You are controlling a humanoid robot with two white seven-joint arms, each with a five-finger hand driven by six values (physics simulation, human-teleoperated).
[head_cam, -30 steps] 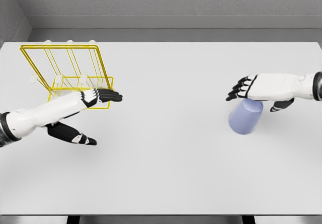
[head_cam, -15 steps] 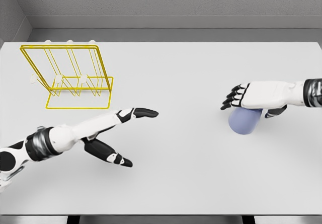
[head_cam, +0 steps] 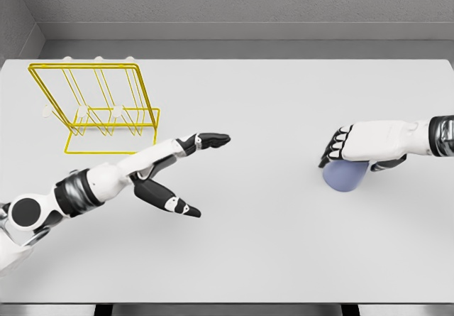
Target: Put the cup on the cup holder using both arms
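The right hand (head_cam: 362, 148) lies over the blue cup (head_cam: 345, 175) on the tabletop (head_cam: 269, 245), fingers curling down around its top, thumb at the right side. The left hand (head_cam: 177, 167) reaches out flat, fingers spread, holding nothing, near the yellow wire cup holder (head_cam: 96, 106).

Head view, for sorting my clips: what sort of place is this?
Likely a simulated test bench: a plain white table, bare grey walls, only a yellow wire cup holder and a blue cup.
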